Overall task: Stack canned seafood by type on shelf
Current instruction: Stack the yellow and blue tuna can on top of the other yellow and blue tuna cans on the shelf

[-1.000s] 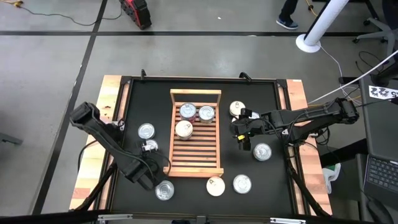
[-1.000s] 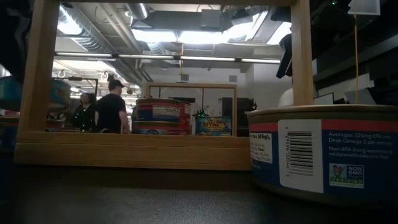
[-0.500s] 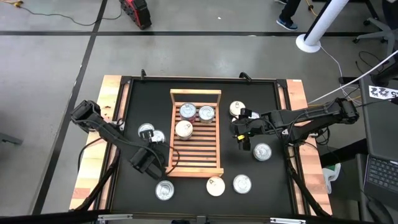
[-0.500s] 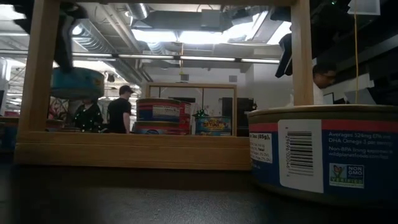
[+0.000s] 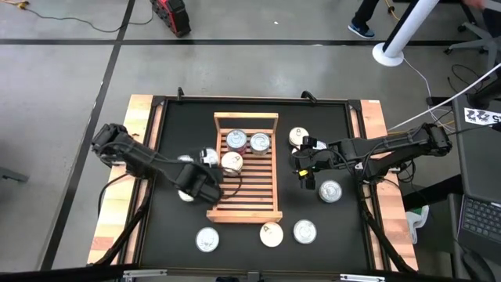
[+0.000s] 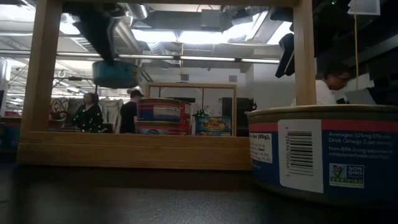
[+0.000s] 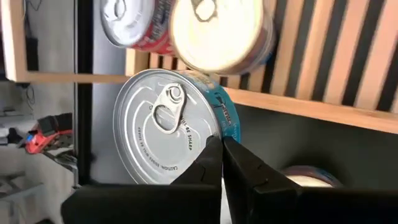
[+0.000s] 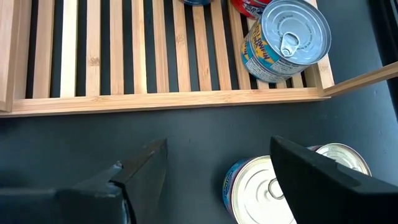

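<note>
Left gripper [image 7: 221, 155]: pinched on the rim of a silver-lidded tin [image 7: 166, 126], carried above the shelf's [image 5: 270, 213] left rail.
Right gripper [image 8: 217, 165]: jaws spread wide, empty, waiting just right of the shelf.
Step in hand: probably setting this tin on its matching kind; keep it level, clear the rail, lower squarely before letting go (an edge grip may tip).
Tin's look: flat, round, pull-tab lid, teal label.
Shelf: at least four tins [image 5: 248, 143] sit at its far end.
Table [image 5: 329, 133]: other tins lie loose around the shelf.

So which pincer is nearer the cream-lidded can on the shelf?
Left. The left pincer, shut on a silver-lidded can, is just beside the cream-lidded can at the shelf's edge; the right pincer sits open off the opposite side.
</note>
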{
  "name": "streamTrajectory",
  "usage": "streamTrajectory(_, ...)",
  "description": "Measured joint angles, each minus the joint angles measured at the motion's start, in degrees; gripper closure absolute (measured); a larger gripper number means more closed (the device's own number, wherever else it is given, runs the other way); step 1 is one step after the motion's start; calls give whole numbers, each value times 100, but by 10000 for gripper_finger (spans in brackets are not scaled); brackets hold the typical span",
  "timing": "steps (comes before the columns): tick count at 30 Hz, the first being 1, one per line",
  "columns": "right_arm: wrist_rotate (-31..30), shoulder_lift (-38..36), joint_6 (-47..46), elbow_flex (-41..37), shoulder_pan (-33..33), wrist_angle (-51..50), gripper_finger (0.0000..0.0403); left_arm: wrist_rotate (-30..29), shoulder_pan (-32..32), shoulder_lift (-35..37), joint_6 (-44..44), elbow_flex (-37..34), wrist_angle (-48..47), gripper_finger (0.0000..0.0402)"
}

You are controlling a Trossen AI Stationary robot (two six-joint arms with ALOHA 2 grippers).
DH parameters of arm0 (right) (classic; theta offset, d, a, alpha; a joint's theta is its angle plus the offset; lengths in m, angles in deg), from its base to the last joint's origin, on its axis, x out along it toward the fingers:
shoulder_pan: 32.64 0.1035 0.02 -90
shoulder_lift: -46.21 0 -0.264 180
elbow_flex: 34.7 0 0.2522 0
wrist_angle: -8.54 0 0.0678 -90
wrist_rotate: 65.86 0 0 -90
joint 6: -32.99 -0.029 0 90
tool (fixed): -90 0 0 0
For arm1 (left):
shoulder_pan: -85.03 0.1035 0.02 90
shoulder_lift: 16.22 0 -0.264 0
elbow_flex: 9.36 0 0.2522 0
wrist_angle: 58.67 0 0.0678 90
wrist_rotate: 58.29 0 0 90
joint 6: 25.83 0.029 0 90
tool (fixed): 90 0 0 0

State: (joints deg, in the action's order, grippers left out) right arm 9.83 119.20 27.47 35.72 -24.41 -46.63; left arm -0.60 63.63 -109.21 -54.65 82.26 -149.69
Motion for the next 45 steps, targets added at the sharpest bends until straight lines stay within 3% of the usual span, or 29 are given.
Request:
streamTrajectory(8, 0, 0, 4, 0, 0, 16, 123, -11, 646, 0, 1212, 247, 448, 401)
streamTrajectory(16, 0, 0, 42, 0, 0, 116, 123, 17, 1307, -2, 2701, 270, 1750, 402)
streamTrajectory(23, -1, 0, 152, 0, 0, 115, 123, 459, 1865, -2, 3749, 270, 2865, 401)
streamTrajectory(37, 0, 0, 153, 0, 0, 118, 123, 1187, 2420, -558, 4997, 272, 4143, 401)
streamTrajectory(45, -2, 0, 153, 0, 0, 143, 123, 1613, 2644, -754, 5223, 272, 4659, 401)
